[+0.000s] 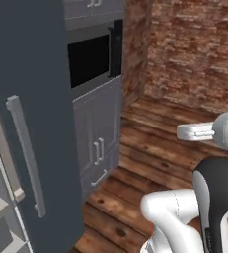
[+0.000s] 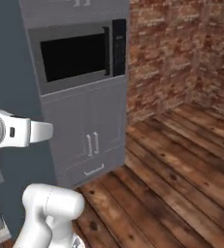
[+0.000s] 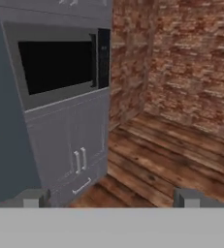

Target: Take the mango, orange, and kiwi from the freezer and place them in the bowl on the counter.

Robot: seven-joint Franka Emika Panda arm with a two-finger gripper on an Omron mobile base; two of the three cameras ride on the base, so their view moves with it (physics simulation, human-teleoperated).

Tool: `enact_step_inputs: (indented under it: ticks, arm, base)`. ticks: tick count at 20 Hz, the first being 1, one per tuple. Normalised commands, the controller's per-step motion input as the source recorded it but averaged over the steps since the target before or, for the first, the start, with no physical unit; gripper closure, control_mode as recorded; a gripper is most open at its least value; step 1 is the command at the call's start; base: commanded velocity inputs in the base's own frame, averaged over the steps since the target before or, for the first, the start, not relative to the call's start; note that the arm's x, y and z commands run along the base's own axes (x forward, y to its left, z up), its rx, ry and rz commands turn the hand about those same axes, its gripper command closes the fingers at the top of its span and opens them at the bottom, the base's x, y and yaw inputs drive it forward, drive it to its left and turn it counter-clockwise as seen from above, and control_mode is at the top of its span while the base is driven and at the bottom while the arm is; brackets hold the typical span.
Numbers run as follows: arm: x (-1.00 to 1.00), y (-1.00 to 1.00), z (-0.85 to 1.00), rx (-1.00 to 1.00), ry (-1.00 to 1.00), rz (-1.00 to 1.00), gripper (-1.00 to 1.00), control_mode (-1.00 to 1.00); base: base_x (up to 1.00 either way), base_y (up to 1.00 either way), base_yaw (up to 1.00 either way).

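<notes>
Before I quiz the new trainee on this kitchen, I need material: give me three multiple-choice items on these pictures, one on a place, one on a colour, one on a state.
1. Where does the microwave sit?
A. on the floor
B. built in above the grey cabinet doors
C. on a table

2. What colour is the freezer door?
A. dark blue-grey
B. red
C. white

3. How does the gripper stand?
A. shut on a fruit
B. shut on a handle
C. open, holding nothing

Answers:
1 B: it is set in the tall unit, with the doors below it.
2 A: the long door with its bar handle shows that colour.
3 C: in the hand view the fingertips stand far apart with only floor and cabinet beyond them.
</notes>
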Motion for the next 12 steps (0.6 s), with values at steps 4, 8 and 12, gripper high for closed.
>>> enact_step_inputs:
  ticks: [4, 8, 12]
  arm:
    - [0.00, 0.00, 0.00, 0.00, 0.00, 0.00, -1.00, 1.00]
    - [0.00, 0.00, 0.00, 0.00, 0.00, 0.00, -1.00, 1.00]
    - [0.00, 0.00, 0.00, 0.00, 0.00, 0.00, -1.00, 1.00]
  base:
    - [0.28, 0.00, 0.78]
    - [0.69, 0.00, 0.72]
    - [0.54, 0.00, 0.73]
